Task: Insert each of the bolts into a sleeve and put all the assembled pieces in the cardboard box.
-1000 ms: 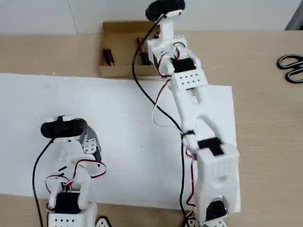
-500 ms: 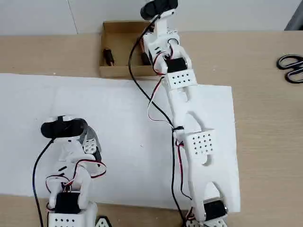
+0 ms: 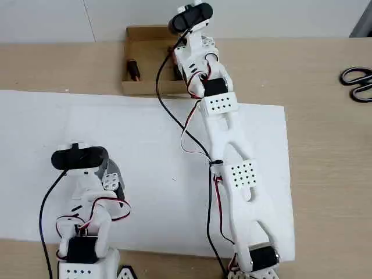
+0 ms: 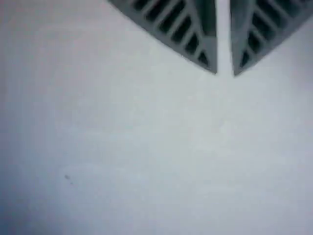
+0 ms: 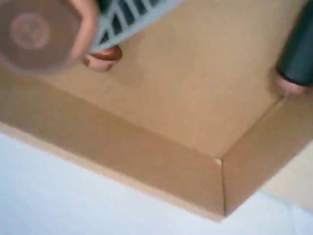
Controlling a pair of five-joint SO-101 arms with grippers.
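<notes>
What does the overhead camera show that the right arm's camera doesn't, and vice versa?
Overhead adds the scissors, the left arm over the white sheet, and the whole right arm. The right wrist camera adds a close look inside the cardboard box: a round copper-coloured piece near the lens and a smaller copper end on the floor. Both share the box, a dark piece lying in it, and the sheet.
</notes>
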